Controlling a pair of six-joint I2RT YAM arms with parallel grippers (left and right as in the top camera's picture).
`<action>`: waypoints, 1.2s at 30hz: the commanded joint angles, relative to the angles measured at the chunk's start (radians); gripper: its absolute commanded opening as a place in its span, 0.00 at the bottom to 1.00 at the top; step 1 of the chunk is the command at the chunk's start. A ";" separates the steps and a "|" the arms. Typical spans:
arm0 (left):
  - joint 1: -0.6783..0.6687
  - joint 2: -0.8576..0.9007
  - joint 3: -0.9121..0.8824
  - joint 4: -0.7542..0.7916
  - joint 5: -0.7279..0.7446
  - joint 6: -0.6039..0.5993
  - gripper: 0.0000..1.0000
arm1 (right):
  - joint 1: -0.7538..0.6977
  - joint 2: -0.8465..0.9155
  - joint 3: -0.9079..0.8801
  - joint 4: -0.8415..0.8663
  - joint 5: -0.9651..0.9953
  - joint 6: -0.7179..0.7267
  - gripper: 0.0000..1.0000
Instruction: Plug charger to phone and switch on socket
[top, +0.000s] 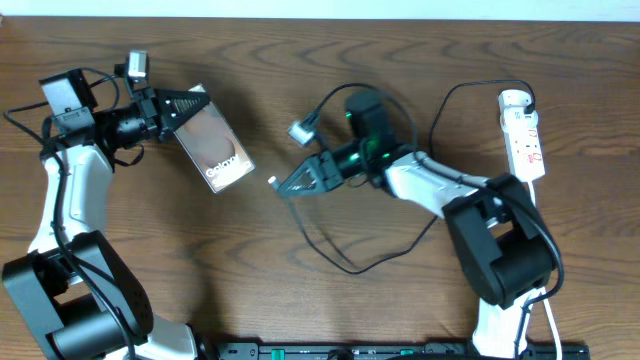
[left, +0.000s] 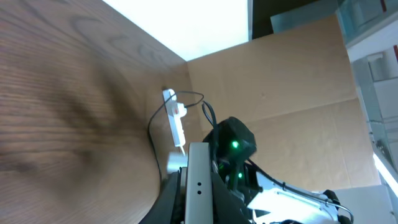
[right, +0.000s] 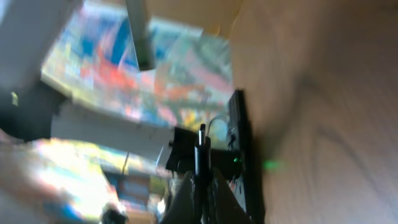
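My left gripper (top: 192, 104) is shut on the top edge of the brown phone (top: 217, 152) with white "Galaxy" lettering, holding it tilted at the upper left. In the left wrist view the phone's silver edge (left: 198, 177) sits between my fingers (left: 198, 202). My right gripper (top: 292, 183) is shut on the charger's connector end, and the small tip (top: 272, 181) points left, a short gap from the phone's lower corner. The black cable (top: 340, 262) loops across the table toward the white socket (top: 525, 140) at the far right. The right wrist view is blurred and shows the fingers (right: 202, 190) closed on the black connector (right: 200, 152).
The socket strip also shows far off in the left wrist view (left: 176, 121), with the right arm (left: 233, 146) in front of it. The cable loop lies below the right arm. A black rail (top: 400, 350) runs along the table's front edge.
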 joint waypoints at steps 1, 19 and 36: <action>0.031 -0.019 -0.004 0.004 0.043 -0.007 0.07 | -0.075 -0.015 0.006 -0.151 0.175 -0.003 0.02; 0.034 -0.019 -0.004 0.005 0.037 -0.009 0.07 | -0.106 -0.015 0.106 -1.045 1.162 -0.240 0.01; 0.034 -0.019 -0.004 -0.002 0.016 -0.010 0.07 | 0.004 -0.014 0.081 -1.242 1.269 -0.170 0.01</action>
